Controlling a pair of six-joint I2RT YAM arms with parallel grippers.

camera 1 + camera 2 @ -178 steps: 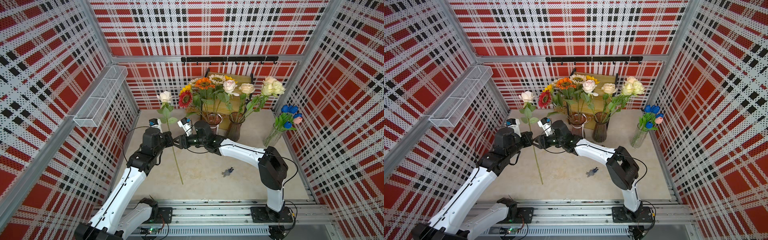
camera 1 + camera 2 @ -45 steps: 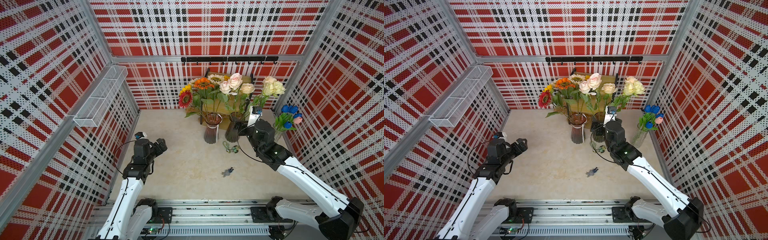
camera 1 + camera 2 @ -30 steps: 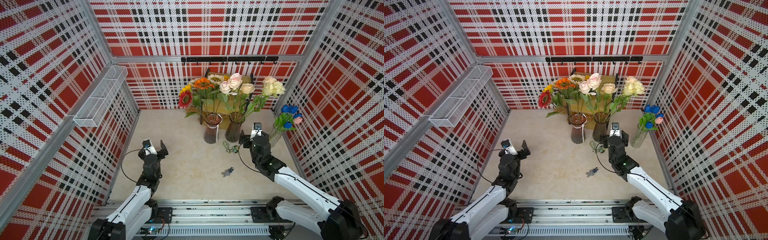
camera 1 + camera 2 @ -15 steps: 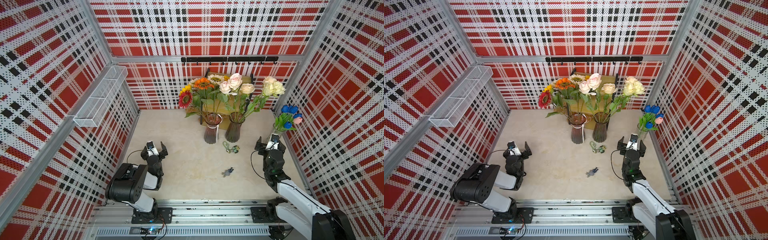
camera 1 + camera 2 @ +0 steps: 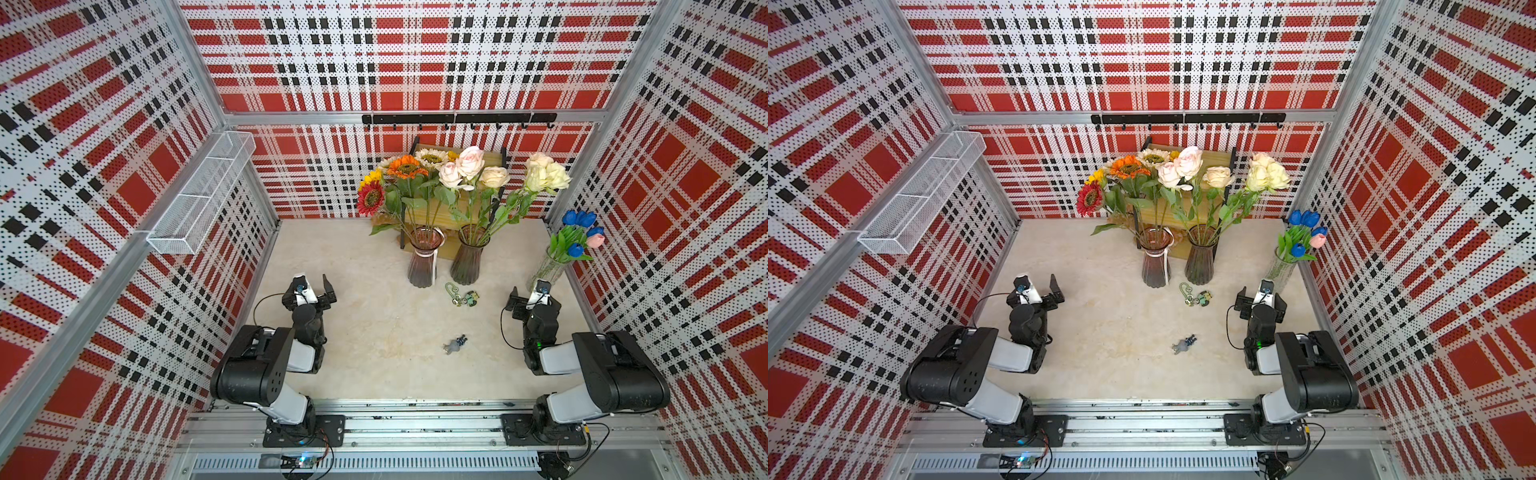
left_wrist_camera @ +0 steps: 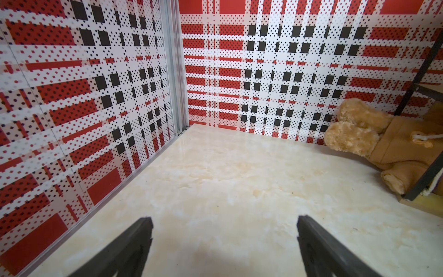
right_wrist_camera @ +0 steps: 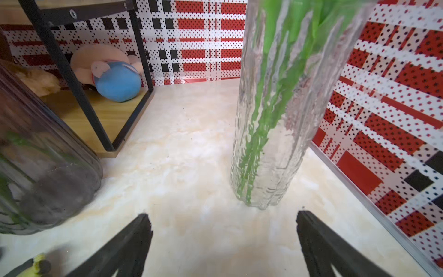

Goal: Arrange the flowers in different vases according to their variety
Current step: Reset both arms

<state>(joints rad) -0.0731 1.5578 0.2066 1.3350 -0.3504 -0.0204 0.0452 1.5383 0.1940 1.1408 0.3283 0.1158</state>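
Note:
In both top views the yellow, orange and red sunflowers (image 5: 407, 167) stand in the pinkish ribbed vase (image 5: 424, 259). Cream and pale pink roses (image 5: 469, 161) fill the brownish-purple vase (image 5: 468, 259). Blue tulips and one pink (image 5: 579, 222) sit in the clear vase (image 5: 545, 270) by the right wall. My left gripper (image 5: 313, 291) is open and empty over the bare table near the left wall. My right gripper (image 5: 534, 299) is open and empty just in front of the clear vase (image 7: 275, 120), whose green stems show through the glass.
A wooden shelf (image 5: 496, 160) stands behind the vases, with plush toys (image 6: 359, 134) under it. A keychain (image 5: 461, 296) and a small grey figure (image 5: 455, 344) lie mid-table. A wire basket (image 5: 199, 195) hangs on the left wall. A hook rail (image 5: 457, 118) crosses the back wall.
The rose that both grippers held now stands in the brownish-purple vase. Both arms have pulled back from the vases and folded low toward the front rail, grippers open.

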